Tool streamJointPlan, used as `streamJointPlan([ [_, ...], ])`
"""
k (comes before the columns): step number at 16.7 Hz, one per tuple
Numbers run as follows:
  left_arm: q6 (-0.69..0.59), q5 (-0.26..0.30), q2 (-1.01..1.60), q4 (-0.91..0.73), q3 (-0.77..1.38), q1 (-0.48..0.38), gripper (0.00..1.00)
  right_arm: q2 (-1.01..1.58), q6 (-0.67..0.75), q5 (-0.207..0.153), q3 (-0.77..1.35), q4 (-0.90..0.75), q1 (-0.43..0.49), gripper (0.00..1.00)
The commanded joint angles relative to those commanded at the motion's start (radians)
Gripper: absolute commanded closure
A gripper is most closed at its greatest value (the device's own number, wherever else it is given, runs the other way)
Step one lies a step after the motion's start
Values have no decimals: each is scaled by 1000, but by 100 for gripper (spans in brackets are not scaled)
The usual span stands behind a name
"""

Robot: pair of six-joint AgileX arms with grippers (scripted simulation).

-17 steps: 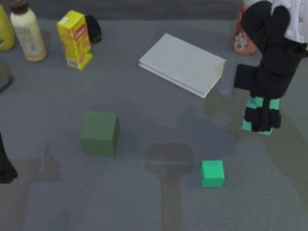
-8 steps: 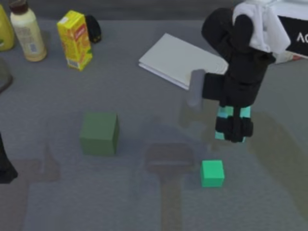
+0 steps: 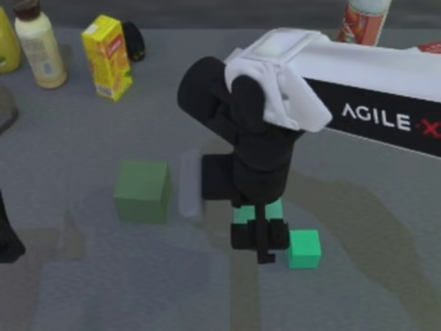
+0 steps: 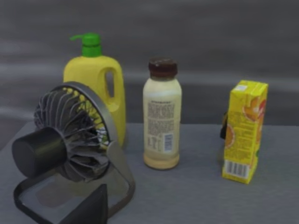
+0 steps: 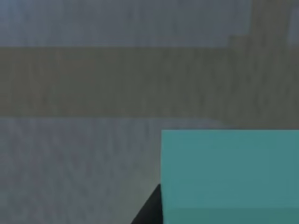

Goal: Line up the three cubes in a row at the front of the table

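Observation:
My right gripper (image 3: 260, 236) is shut on the light cyan cube (image 3: 259, 211), which fills the near corner of the right wrist view as the cyan cube (image 5: 229, 172). It holds the cube near the front middle of the table (image 3: 358, 289), just left of the small bright green cube (image 3: 304, 249) and close against it. The large dark olive cube (image 3: 142, 191) sits alone further left. My left gripper (image 3: 7, 241) is parked at the left edge, away from all three cubes.
A yellow juice carton (image 3: 107, 56), a cream bottle (image 3: 40, 48) and a yellow pump bottle (image 4: 96, 88) stand at the back left beside a small fan (image 4: 70, 140). An orange bottle (image 3: 362, 21) stands at the back right. My right arm covers the table's middle.
My right arm has swung from the right back toward the front middle, carrying the cyan cube down next to the bright green cube. The other cubes and my left arm have not moved.

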Motion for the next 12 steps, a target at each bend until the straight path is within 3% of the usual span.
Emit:
streamJointPlan([
  [6,0,0,0,0,0,0,0,6,2,-1,-17,18,-3,100],
  [12,0,0,0,0,0,0,0,61,3,1,-161,228,0,100],
])
